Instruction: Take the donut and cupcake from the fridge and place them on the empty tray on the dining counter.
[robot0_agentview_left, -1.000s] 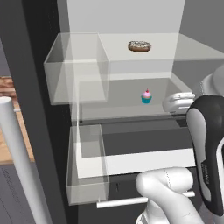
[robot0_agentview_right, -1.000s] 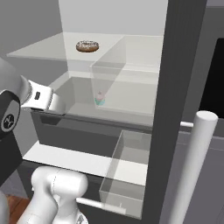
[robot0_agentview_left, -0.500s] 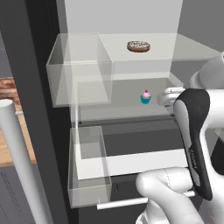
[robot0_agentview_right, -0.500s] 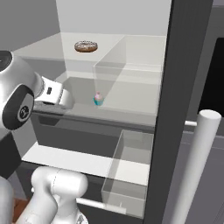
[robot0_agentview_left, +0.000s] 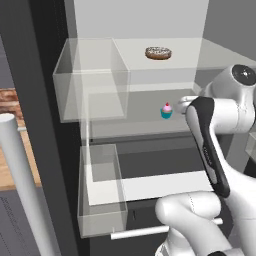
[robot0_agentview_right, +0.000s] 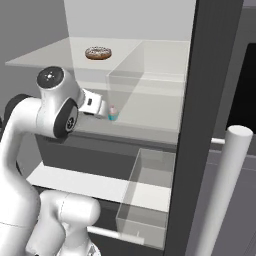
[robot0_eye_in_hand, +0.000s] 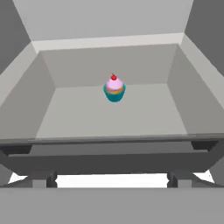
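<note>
Tool jaws wide apart, empty, facing cupcake upright on fridge shelf.

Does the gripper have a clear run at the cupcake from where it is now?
Probably yes. The cupcake stands alone, upright on the shelf, straight ahead of the open gripper, with nothing between them. The donut sits on the shelf above, out of the way.
</note>
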